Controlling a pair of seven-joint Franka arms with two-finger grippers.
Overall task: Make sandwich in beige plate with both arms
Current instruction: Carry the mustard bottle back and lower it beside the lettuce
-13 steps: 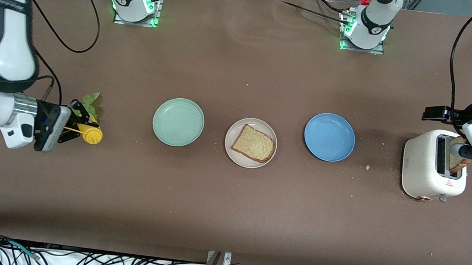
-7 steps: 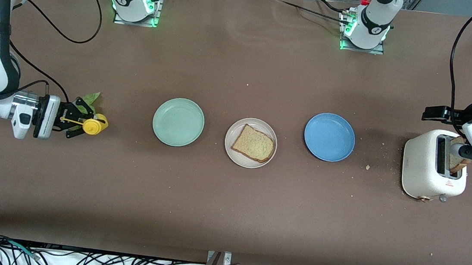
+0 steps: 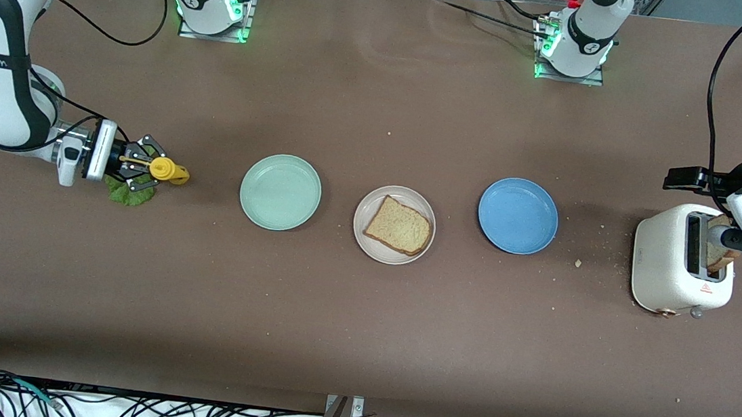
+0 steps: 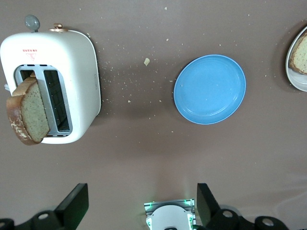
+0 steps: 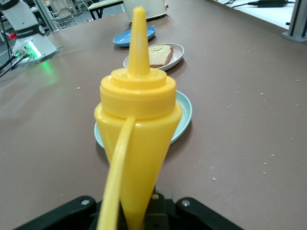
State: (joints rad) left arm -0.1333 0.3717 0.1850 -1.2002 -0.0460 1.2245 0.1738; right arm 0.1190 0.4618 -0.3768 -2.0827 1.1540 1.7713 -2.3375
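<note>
The beige plate lies mid-table between two other plates, with one bread slice on it. A second bread slice stands out of the white toaster at the left arm's end. High over that toaster my left gripper hangs open and empty; the left wrist view shows the slice below. My right gripper is shut on a yellow squeeze bottle, held tilted with its nozzle up. A lettuce leaf lies under it.
A blue plate sits between the beige plate and the toaster. Crumbs are scattered on the brown table around the toaster. In the right wrist view the bottle fills the middle, with the plates lined up past its nozzle.
The right arm has swung round and carried the yellow bottle a little toward the mint-green plate. The lettuce now shows on the gripper's nearer side. The left arm has not moved.
</note>
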